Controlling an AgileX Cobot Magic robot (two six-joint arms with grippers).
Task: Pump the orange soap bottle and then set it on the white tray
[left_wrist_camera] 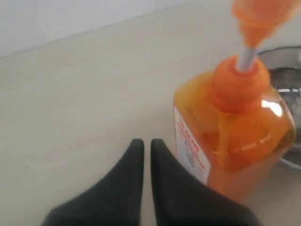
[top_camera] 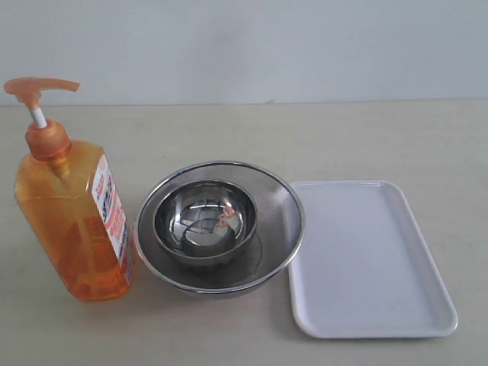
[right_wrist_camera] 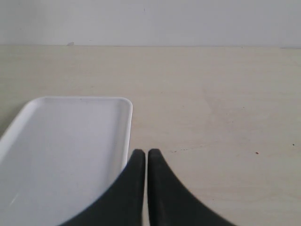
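Observation:
The orange soap bottle point(top_camera: 72, 213) stands upright at the left of the exterior view, pump head raised on its white stem. The white tray point(top_camera: 366, 259) lies flat at the right, with nothing on it. Neither arm shows in the exterior view. In the left wrist view my left gripper point(left_wrist_camera: 147, 143) is shut, empty, beside the orange soap bottle point(left_wrist_camera: 235, 127) and apart from it. In the right wrist view my right gripper point(right_wrist_camera: 142, 153) is shut, holding nothing, over the table just beside the white tray's point(right_wrist_camera: 61, 155) long edge.
A small steel bowl point(top_camera: 204, 221) sits inside a larger steel bowl point(top_camera: 278, 206) between the bottle and the tray. The pale table point(top_camera: 343, 137) runs back to a white wall.

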